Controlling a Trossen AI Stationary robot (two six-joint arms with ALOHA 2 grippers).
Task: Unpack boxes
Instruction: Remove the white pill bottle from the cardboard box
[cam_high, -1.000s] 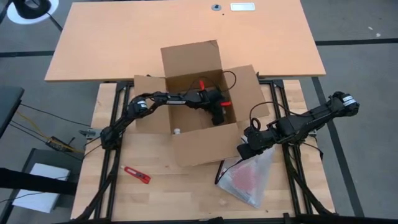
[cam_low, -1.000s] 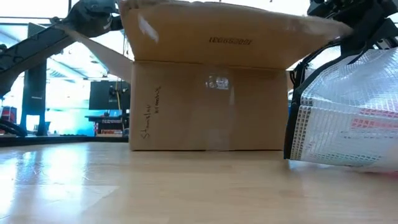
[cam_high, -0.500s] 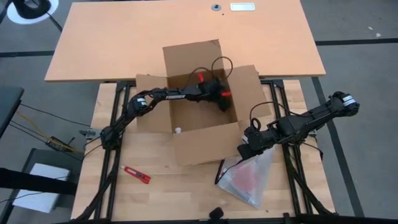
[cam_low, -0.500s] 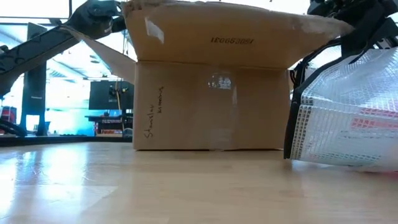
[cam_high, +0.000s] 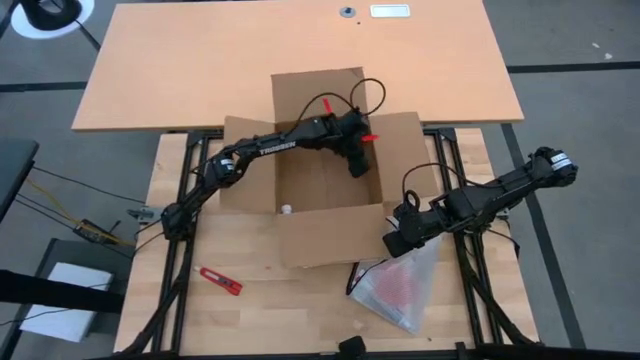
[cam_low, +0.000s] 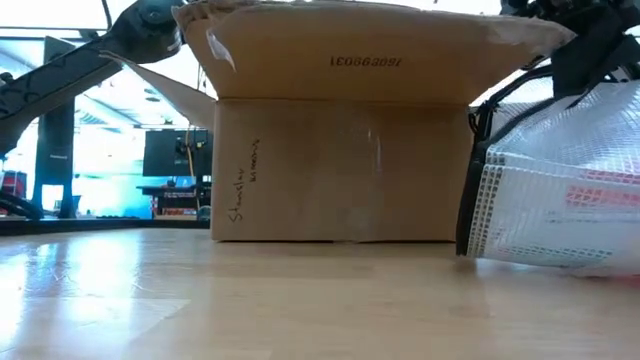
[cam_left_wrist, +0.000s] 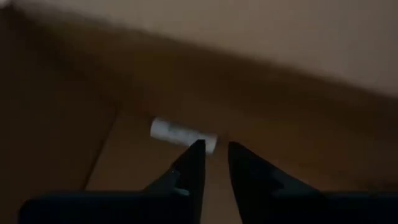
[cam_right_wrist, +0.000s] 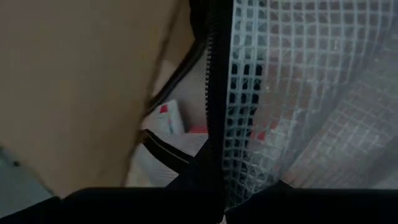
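The open brown box (cam_high: 330, 225) stands mid-table with its flaps spread; in the low view its near wall (cam_low: 340, 170) fills the middle. My left gripper (cam_high: 357, 168) hangs into the box, pointing slantwise down. Its fingers (cam_left_wrist: 216, 155) stand a narrow gap apart with nothing between them. A white roll (cam_left_wrist: 177, 132) lies on the box floor beyond them. My right gripper (cam_high: 392, 243) is shut on a clear gridded plastic bag (cam_high: 400, 285) at the box's near right corner. My right gripper holds the bag at its black zipper edge (cam_right_wrist: 214, 112), coming slantwise from above. The fingers themselves hide the exact place of contact. The bag hangs down from the hold and its lower side (cam_low: 560, 255) rests on the table, beside the box.
A red utility knife (cam_high: 218, 281) lies on the table near the left. A small white thing (cam_high: 286, 210) sits inside the box by its near wall. A larger light-wood desk (cam_high: 200, 60) adjoins the far edge. A small black object (cam_high: 348, 345) shows at the near edge.
My left gripper has risen inside the box and gone a little toward the far edge. The box's far flap has shifted slightly toward the table's right.
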